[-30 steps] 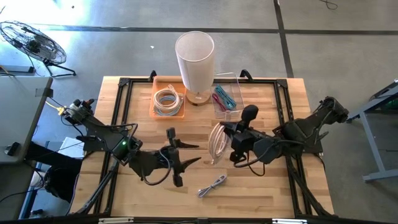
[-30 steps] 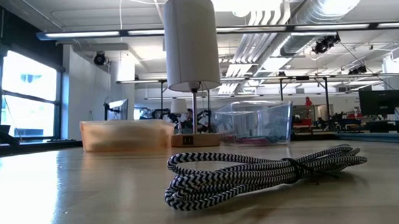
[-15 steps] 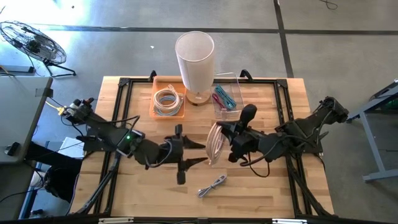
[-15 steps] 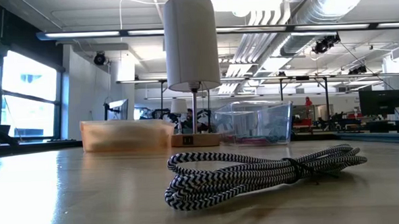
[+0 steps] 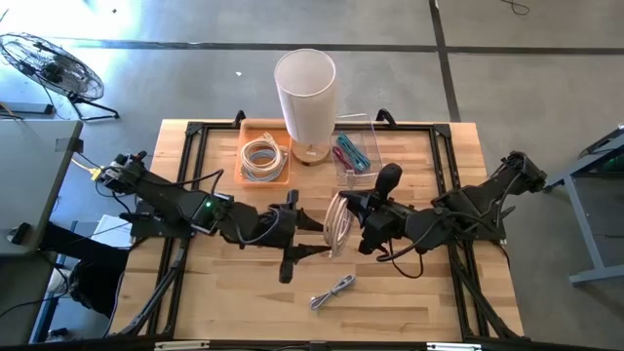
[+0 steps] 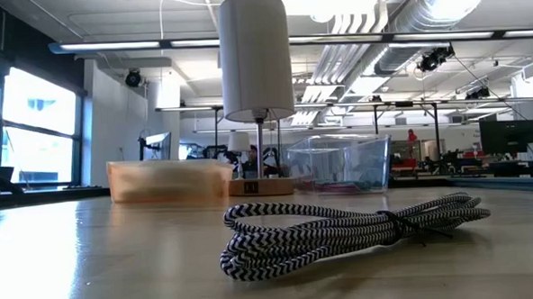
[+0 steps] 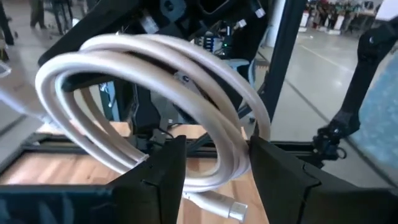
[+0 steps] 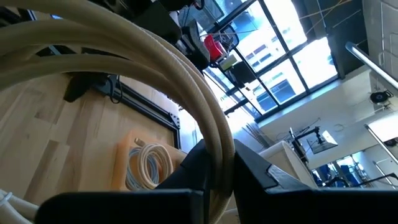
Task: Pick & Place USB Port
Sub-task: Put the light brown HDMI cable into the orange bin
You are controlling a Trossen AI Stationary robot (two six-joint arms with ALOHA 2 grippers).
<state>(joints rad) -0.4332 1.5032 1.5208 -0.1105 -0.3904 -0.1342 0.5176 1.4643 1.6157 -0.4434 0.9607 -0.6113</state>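
High view shows us the right gripper point(image 5: 349, 226) near the counter point(image 5: 439, 292) centre, clenched on the coiled white cable point(image 5: 337, 223) and holding it lifted. Our left gripper point(image 5: 310, 237) is at its 9 o'clock, released, its fingers point(image 7: 163, 171) spread on both sides of the coil. At 6 o'clock, a striped cable point(image 5: 332, 290) lies flat on the counter.

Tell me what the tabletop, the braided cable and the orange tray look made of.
Tabletop: wood, likely butcher block; pale planks with visible grain, slight sheen. Braided cable: woven fabric sleeve, seemingly nylon; black-and-white zigzag weave, matte. Orange tray: probably plastic; in the low view its wall looks translucent and smooth.
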